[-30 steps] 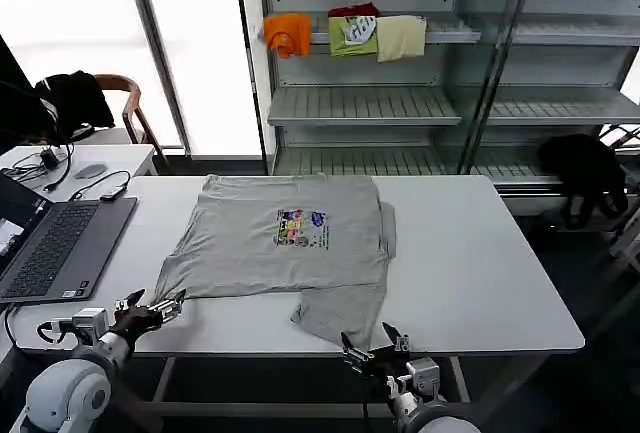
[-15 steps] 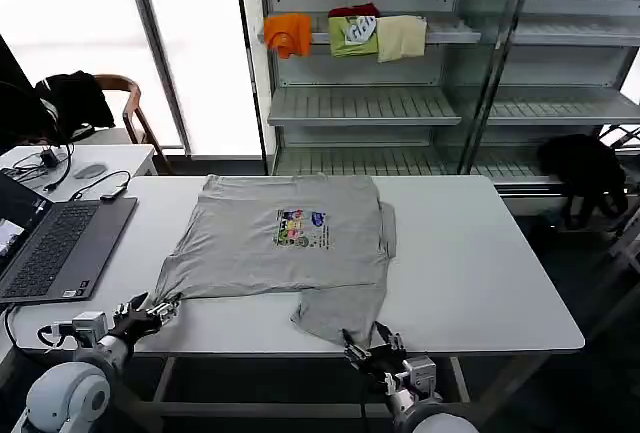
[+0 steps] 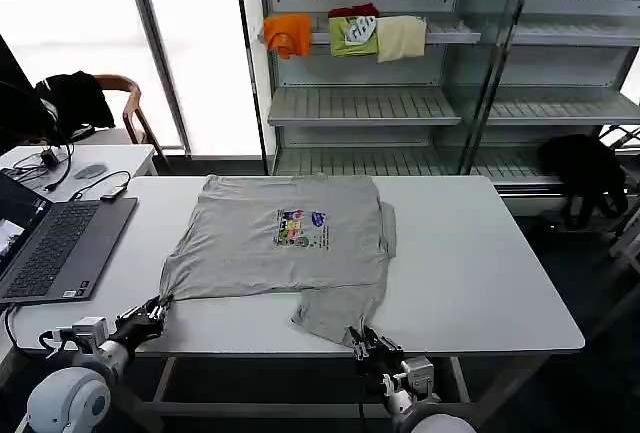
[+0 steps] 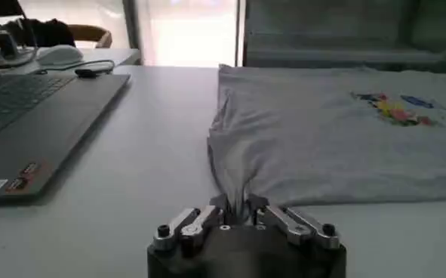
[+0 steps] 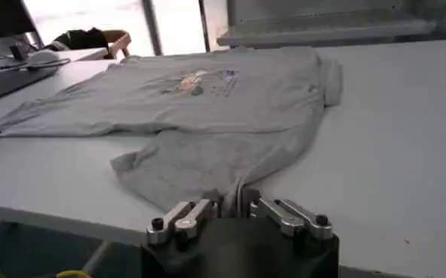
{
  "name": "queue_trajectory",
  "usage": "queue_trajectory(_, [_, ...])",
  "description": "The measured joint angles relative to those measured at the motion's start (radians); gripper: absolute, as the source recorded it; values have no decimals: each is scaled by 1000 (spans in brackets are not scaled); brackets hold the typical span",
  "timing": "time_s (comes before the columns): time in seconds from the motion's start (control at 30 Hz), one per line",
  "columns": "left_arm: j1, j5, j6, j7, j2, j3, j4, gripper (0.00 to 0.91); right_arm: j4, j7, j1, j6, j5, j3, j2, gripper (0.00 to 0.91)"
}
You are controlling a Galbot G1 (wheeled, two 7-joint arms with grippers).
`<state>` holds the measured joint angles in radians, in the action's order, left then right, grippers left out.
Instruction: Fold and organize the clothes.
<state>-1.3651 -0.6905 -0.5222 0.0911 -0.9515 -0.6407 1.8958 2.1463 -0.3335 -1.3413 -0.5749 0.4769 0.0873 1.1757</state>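
Shirt: I see one light grey short-sleeved shirt (image 3: 285,238) spread flat on the white surface (image 3: 480,263), chest print (image 3: 300,228) facing up, its lower end toward the left.
Shirt detail: the right side is folded in over the body; a loose flap of fabric (image 3: 340,311) trails to the near edge of the surface.
Left tool: my left tool (image 3: 152,313) sits at the near left edge of the surface, pinching the shirt's left near corner; the left wrist view shows the cloth gathered between the pressed-together fingers (image 4: 200,220).
Right tool: my right tool (image 3: 372,345) is at the near edge, just at the trailing flap; the right wrist view shows grey fabric drawn in between its fingers (image 5: 189,214), so it is pinching the flap.
Laptop: an open laptop (image 3: 50,243) lies on the left end of the surface, beside the shirt and not touching it.
Behind: a shelf unit (image 3: 420,103) with small orange, green and cream folded garments (image 3: 345,33) on an upper shelf.
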Motion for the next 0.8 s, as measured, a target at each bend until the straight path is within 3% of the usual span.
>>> queue_trajectory(0.8, [50, -48, 57, 16, 29, 8, 37, 10, 52, 58, 35, 24, 3, 78, -18, 0])
